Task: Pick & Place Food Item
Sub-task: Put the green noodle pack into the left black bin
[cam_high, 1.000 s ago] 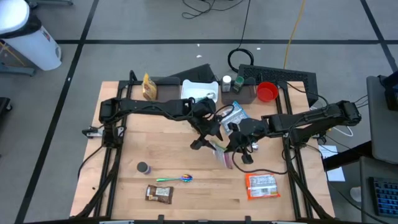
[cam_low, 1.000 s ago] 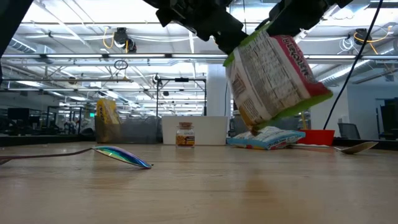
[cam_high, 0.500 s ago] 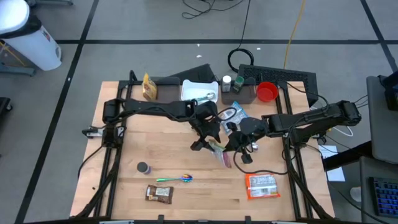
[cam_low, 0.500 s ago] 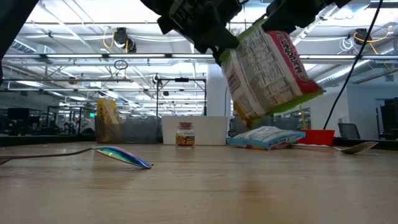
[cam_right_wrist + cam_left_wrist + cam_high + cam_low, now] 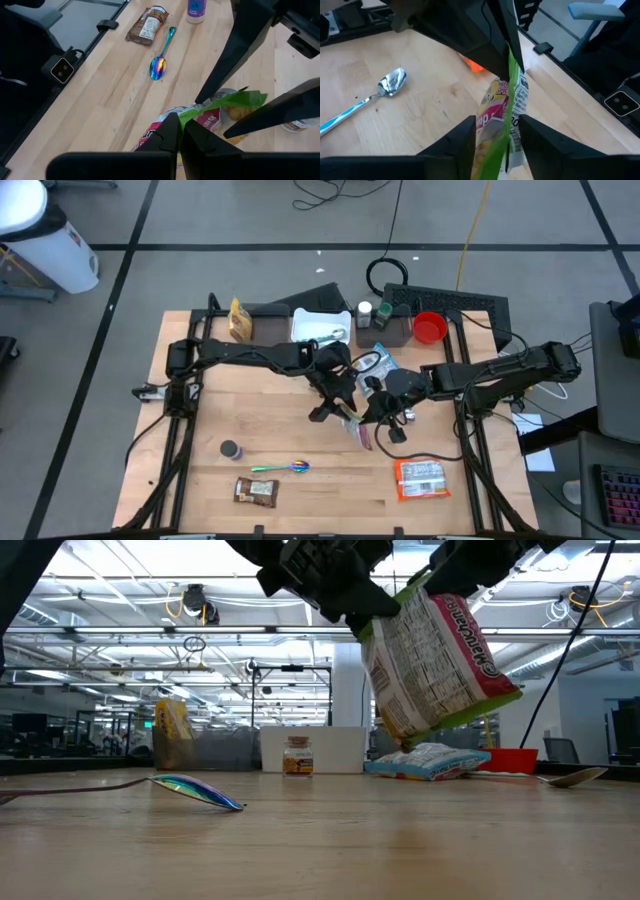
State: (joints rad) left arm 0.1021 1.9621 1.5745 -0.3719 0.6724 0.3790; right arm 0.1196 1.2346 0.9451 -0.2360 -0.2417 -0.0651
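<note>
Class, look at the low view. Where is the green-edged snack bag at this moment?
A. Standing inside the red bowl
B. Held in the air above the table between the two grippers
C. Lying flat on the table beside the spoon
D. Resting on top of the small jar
B: the snack bag hangs clear of the table, with the left gripper and right gripper at its upper edge.

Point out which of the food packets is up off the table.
The green-edged snack bag, held in the air between the left gripper and right gripper. The orange packet and brown bar lie flat near the table's front edge.
</note>
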